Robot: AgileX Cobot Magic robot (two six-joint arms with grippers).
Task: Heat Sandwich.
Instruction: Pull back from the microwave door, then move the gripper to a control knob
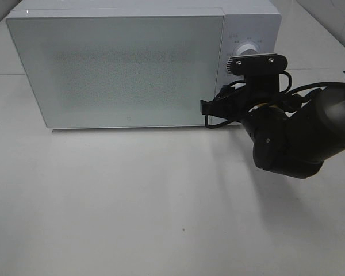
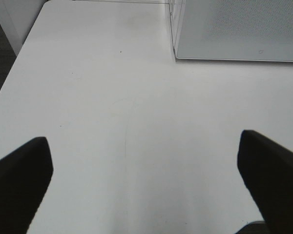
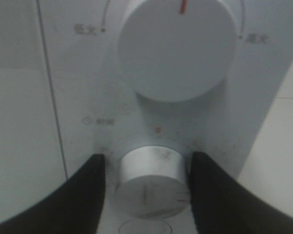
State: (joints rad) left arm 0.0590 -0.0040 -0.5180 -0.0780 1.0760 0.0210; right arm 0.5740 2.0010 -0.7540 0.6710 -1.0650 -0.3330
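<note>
The right gripper [image 3: 147, 163] has its fingers [image 3: 88, 195] apart around the microwave [image 3: 78, 97]'s lower knob [image 3: 149, 187]; a loose pinch could slip, not turn it.

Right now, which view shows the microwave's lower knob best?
Right wrist: the lower knob sits close up between the right gripper's fingers, next to the larger dial. Exterior high: the right arm hides it. Left wrist: only a microwave corner, no knobs.
</note>
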